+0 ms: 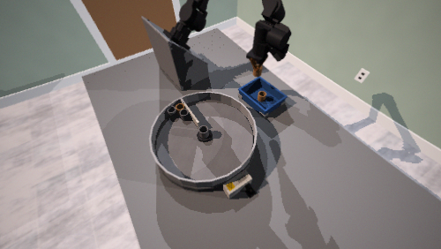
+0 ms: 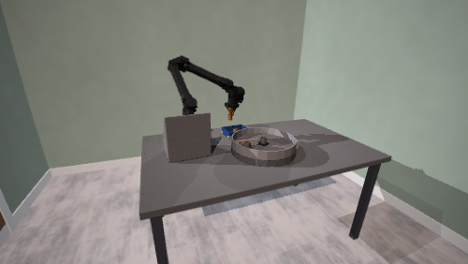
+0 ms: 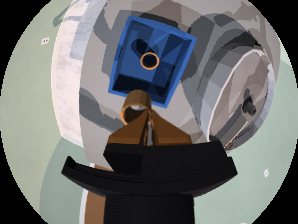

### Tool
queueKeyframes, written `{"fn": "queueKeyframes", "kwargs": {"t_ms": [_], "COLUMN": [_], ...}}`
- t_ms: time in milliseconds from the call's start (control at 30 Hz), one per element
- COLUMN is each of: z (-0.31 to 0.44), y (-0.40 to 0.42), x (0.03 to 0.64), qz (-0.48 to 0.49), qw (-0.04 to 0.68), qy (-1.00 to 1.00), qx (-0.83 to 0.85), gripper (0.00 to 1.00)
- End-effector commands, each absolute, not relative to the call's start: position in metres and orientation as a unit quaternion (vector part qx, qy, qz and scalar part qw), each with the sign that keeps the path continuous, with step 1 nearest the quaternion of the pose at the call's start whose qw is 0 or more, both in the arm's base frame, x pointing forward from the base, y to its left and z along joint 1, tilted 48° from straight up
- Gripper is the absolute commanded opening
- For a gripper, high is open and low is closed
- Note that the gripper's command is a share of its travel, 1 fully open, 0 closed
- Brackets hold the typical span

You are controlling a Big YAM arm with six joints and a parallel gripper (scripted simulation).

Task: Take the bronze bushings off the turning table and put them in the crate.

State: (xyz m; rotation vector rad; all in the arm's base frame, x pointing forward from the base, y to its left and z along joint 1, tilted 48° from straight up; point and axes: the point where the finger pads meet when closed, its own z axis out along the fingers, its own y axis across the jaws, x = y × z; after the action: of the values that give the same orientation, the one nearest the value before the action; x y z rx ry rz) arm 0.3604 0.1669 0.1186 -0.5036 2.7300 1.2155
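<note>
My gripper (image 1: 257,70) (image 2: 230,113) (image 3: 141,117) is shut on a bronze bushing (image 1: 260,70) (image 3: 137,104) and holds it high above the near edge of the blue crate (image 1: 250,98) (image 2: 226,129) (image 3: 127,63). One bronze bushing (image 1: 261,95) (image 3: 149,60) stands inside the crate. On the round turning table (image 1: 198,178) (image 2: 262,156), a bronze bushing (image 1: 179,106) sits between two dark steel bushings (image 1: 171,110) (image 1: 185,114) at the back left beside a pale divider bar (image 1: 190,113). The turning table's dark hub stands at the centre.
A tall grey box (image 1: 176,62) (image 2: 187,137) stands behind the turning table, beside the arm's base. A small white and yellow block (image 1: 237,184) lies against the turning table's front rim. The crate sits near the table's right edge.
</note>
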Motion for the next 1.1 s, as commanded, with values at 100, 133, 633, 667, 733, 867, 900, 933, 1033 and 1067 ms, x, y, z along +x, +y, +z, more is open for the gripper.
{"fn": "queueKeyframes", "kwargs": {"t_ms": [100,133,633,667,733,867,900,933,1033,1067], "z": [0.131,0.131,0.131,0.131,0.131,0.131,0.130,0.129,0.113,0.113], "y": [0.157,0.157,0.157,0.157,0.157,0.157,0.157,0.159,0.173,0.173], "x": [0.372,0.372,0.372,0.372,0.372,0.372,0.372,0.372,0.362,0.362], "qz": [0.398,0.398,0.398,0.398,0.398,0.398,0.398,0.398,0.399,0.399], "qw": [0.073,0.073,0.073,0.073,0.073,0.073,0.073,0.072,0.055,0.055], "qy": [0.901,0.901,0.901,0.901,0.901,0.901,0.901,0.901,0.900,0.900], "qx": [-0.155,-0.155,-0.155,-0.155,-0.155,-0.155,-0.155,-0.156,-0.164,-0.164], "gripper": [0.00,0.00,0.00,0.00,0.00,0.00,0.00,0.00,0.00,0.00]}}
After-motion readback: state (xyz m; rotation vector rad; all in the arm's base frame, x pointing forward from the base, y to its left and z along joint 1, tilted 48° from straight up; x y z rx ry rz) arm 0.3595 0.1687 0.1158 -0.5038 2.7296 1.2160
